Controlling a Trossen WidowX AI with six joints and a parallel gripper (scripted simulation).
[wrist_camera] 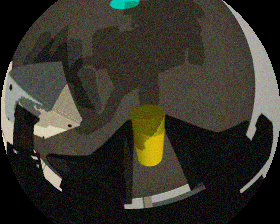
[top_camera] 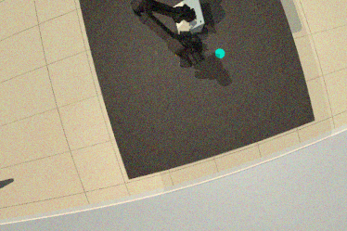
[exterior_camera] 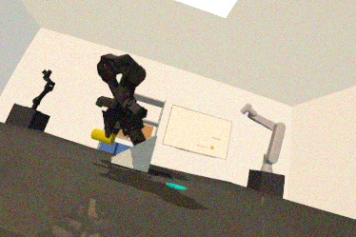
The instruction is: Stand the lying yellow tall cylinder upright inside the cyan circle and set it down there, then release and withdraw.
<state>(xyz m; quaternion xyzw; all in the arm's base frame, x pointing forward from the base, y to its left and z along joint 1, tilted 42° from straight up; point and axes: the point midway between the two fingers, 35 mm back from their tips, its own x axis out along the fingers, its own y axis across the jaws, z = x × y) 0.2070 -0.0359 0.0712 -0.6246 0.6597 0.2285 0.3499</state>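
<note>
The yellow tall cylinder [exterior_camera: 101,135] [wrist_camera: 151,150] is held off the table, lying nearly level with a slight tilt in the exterior view. My gripper [top_camera: 195,58] [exterior_camera: 112,133] [wrist_camera: 148,121] is shut on it, with a dark finger at each side in the wrist view. In the top view the arm hides the cylinder. The cyan circle [top_camera: 220,53] [exterior_camera: 176,186] [wrist_camera: 125,4] lies flat on the dark mat, bare, to the right of the gripper in the top view and at the top edge of the wrist view.
The arm's pale base plate [top_camera: 198,10] [exterior_camera: 141,157] [wrist_camera: 37,82] stands close to the gripper. The dark mat [top_camera: 158,129] ends at a tiled floor. Another arm [exterior_camera: 275,142] on a black block and a small dark arm [exterior_camera: 43,94] stand in the background.
</note>
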